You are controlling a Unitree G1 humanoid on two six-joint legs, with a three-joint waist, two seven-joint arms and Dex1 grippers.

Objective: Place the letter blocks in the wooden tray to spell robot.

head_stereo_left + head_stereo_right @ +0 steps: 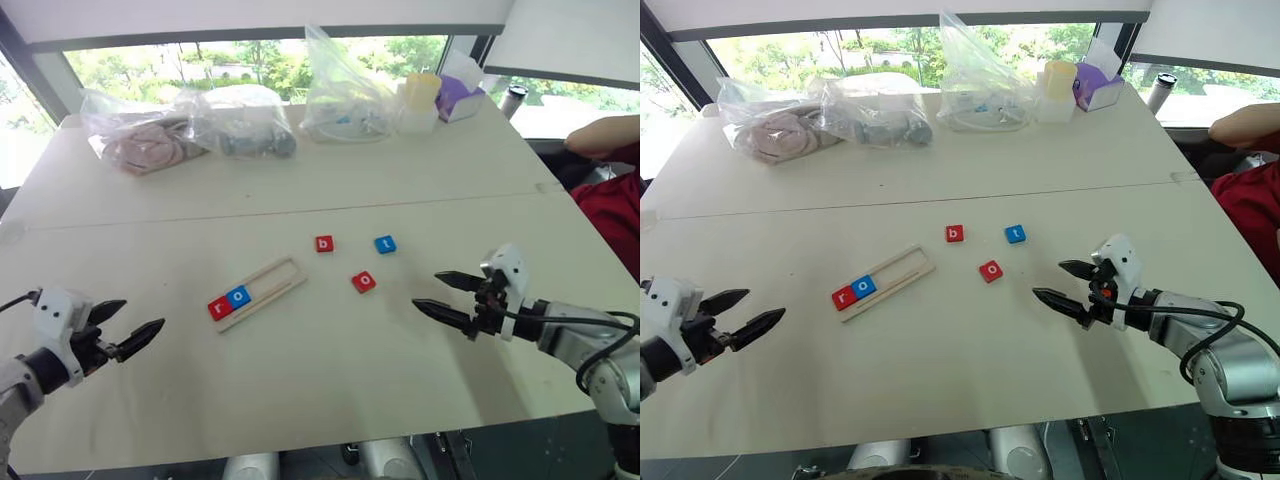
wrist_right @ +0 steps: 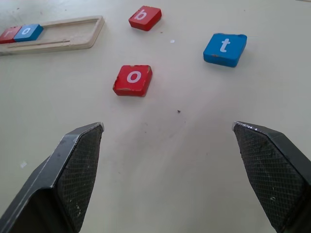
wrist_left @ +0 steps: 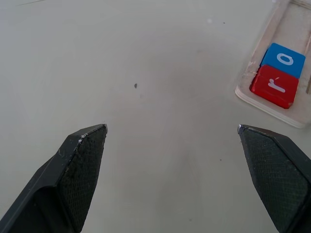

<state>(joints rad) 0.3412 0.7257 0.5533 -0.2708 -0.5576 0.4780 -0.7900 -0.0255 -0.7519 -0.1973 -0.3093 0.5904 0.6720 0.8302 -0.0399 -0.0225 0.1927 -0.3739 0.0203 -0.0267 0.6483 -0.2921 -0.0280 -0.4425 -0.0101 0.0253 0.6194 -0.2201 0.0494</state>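
Right wrist view: our right gripper [image 2: 167,131] gapes empty toward the red b block [image 2: 145,18] beside the wooden tray [image 1: 262,290], since b comes next; left gripper [image 1: 130,326] open too.

A person [image 1: 610,170] at the tabletop's [image 1: 400,340] far right is cut off by the frame edge. The plastic bags' [image 1: 190,125] contents are too crumpled to identify.

Two tiles in the tray, three loose on the table

The r tile [image 1: 218,309] and first o tile [image 1: 239,296] sit in the wooden tray [image 1: 281,274]; from it, b tile [image 1: 324,243] at two o'clock, t tile [image 1: 385,244] beyond, second o tile [image 1: 364,282] at three.
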